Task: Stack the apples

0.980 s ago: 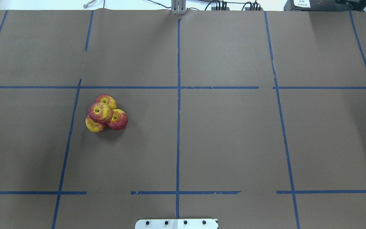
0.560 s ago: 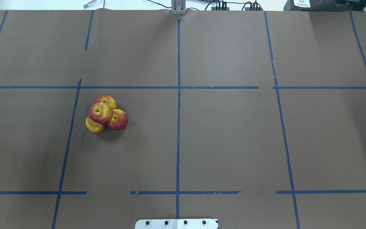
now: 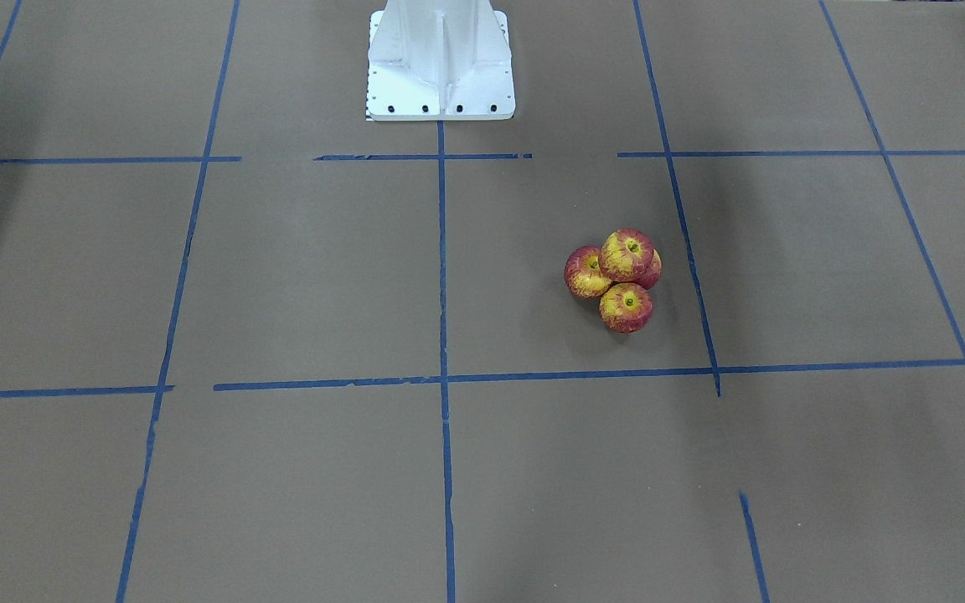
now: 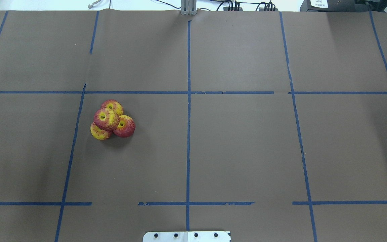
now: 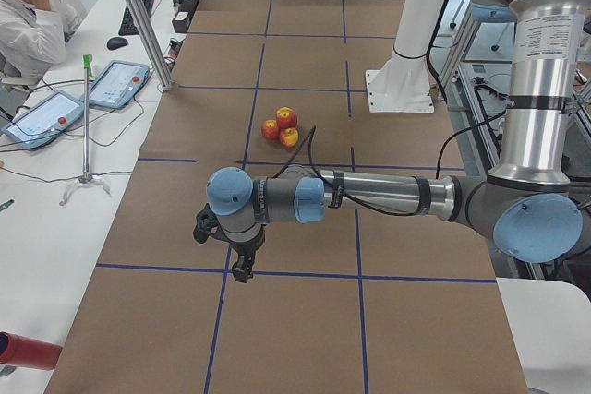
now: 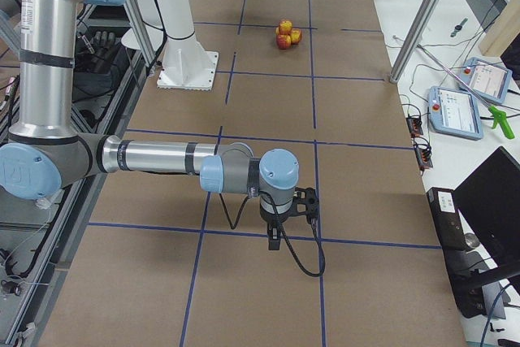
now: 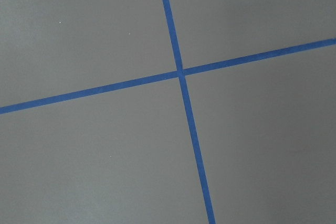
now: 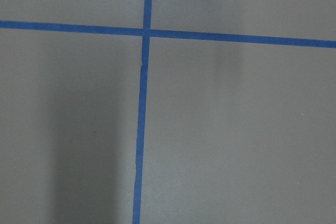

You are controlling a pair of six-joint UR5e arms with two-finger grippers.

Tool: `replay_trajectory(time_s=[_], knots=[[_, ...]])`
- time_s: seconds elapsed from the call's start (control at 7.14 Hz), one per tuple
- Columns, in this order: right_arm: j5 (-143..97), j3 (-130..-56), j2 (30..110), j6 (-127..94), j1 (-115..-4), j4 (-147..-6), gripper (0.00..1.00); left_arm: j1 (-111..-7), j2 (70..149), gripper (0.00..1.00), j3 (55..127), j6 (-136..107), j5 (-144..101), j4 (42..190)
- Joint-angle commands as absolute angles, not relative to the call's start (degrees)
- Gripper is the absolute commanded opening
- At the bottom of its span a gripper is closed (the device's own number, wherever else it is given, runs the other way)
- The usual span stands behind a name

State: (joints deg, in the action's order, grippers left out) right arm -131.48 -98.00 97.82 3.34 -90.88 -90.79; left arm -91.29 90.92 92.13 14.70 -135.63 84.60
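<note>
Several red-and-yellow apples sit in one tight cluster on the brown table, on my left side. Three touch each other on the surface: one at the back (image 4: 113, 106), one at the right (image 4: 125, 127), one at the front left (image 4: 98, 133). Another apple (image 4: 106, 119) rests on top of them, also seen in the front-facing view (image 3: 626, 255). The cluster shows in both side views (image 5: 281, 126) (image 6: 285, 34). My left gripper (image 5: 242, 269) and right gripper (image 6: 275, 237) hang far from the apples at opposite table ends; I cannot tell whether either is open or shut.
Blue tape lines (image 4: 188, 134) divide the brown table into squares. The white robot pedestal (image 3: 441, 59) stands at the middle of the robot's edge. A seated operator (image 5: 28, 6), tablets (image 5: 115, 83) and metal posts (image 6: 422, 18) are beside the table ends.
</note>
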Motion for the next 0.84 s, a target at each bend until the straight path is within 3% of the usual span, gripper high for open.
replay_trajectory(time_s=[0.0,0.7], knots=[[-131.48,-98.00,97.82,3.34,-90.88,-90.79,1.00,-91.49,90.96,1.00,92.02,14.15,-135.62,86.04],[-131.48,-98.00,97.82,3.34,-90.88,-90.79,1.00,-92.28,92.02,1.00,91.93,14.15,-134.83,86.49]])
